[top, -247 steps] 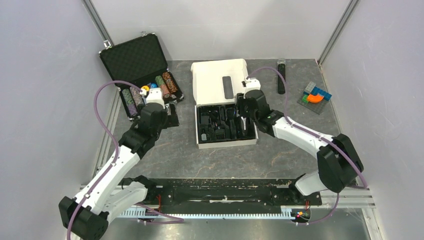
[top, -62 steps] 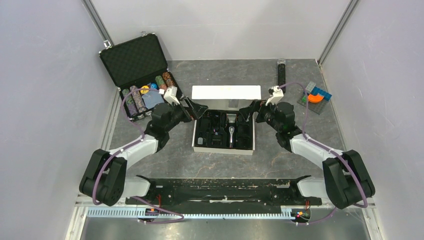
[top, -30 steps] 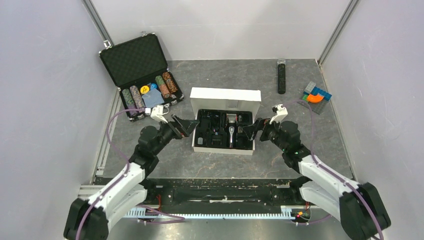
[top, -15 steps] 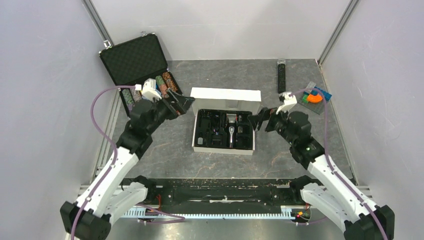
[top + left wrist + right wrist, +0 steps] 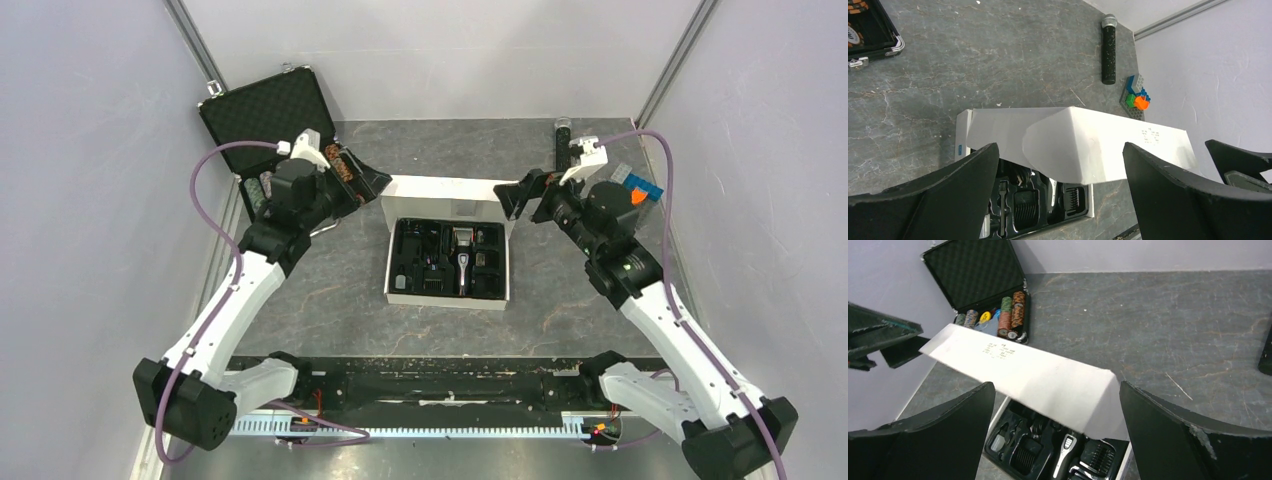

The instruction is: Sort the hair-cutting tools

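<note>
I see left gripper [image 5: 1060, 150] wide, beside left edge of raised lid [image 5: 440, 190]; right gripper [image 5: 1055, 387] wide, beside right edge; clipper [image 5: 462, 265] in box [image 5: 445, 297].

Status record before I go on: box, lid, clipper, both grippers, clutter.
box: white, mid-table, inside exposed
lid: partly raised along the back edge
clipper: lying inside the box, near its middle
left gripper: open, empty, by the lid's left end
right gripper: open, empty, by the lid's right end
clutter: open chip case back left; black stick back right
</note>
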Robot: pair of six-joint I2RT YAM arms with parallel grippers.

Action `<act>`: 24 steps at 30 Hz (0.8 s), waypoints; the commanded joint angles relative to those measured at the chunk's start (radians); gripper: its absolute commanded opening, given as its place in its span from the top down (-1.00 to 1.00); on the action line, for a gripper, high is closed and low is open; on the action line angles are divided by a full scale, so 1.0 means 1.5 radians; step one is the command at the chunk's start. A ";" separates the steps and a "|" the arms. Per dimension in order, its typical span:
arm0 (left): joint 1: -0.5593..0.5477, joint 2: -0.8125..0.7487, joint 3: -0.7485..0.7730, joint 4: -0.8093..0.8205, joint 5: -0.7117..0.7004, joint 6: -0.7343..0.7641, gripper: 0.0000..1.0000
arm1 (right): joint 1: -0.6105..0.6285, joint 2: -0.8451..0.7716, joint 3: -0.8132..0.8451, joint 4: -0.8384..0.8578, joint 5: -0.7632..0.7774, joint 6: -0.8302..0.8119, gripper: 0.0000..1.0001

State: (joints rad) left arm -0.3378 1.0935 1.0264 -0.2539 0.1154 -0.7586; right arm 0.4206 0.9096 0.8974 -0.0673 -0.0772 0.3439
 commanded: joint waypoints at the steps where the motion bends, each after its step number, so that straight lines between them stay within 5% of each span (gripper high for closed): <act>1: 0.003 0.036 0.035 -0.012 0.032 0.024 -1.00 | -0.010 0.051 0.034 -0.010 0.039 0.047 -0.96; 24: -0.003 0.115 0.015 0.066 0.137 -0.045 -1.00 | -0.010 0.089 -0.072 0.082 0.036 0.135 -0.96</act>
State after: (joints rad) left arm -0.3374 1.2575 1.0409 -0.2138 0.2749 -0.7830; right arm 0.4076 1.0328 0.8024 -0.0074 -0.0174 0.5323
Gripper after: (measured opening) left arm 0.997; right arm 0.980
